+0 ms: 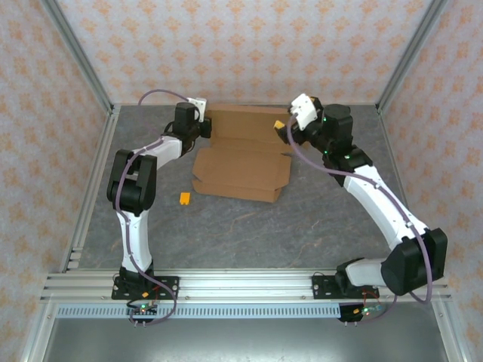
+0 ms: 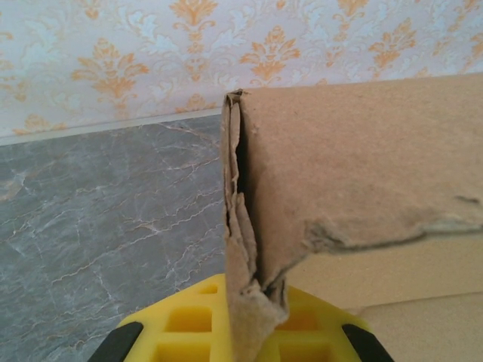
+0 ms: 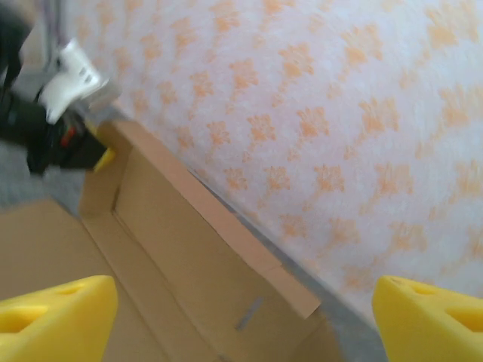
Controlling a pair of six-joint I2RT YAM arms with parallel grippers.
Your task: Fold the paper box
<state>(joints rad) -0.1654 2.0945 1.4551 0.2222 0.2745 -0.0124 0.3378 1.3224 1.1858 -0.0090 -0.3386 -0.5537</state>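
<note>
Left claw (image 2: 241, 332) clamped on paper box (image 1: 241, 170) corner, right claw (image 3: 241, 317) spread apart near far edge; table (image 1: 302, 226) mostly open nearside

Top camera looks down from behind the arm bases (image 1: 143, 286); both wrist cameras face the back wall (image 2: 151, 60), left one hard against the paper box (image 2: 355, 166) all three share.

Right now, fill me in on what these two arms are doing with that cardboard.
The two arms are folding the paper box, which lies open at the far side of the table. The left end effector is shut on a raised flap at its far left corner, the cardboard edge crumpled between its fingers. The right end effector is open near the far right corner, holding nothing. A small orange piece lies loose beside the box.
</note>
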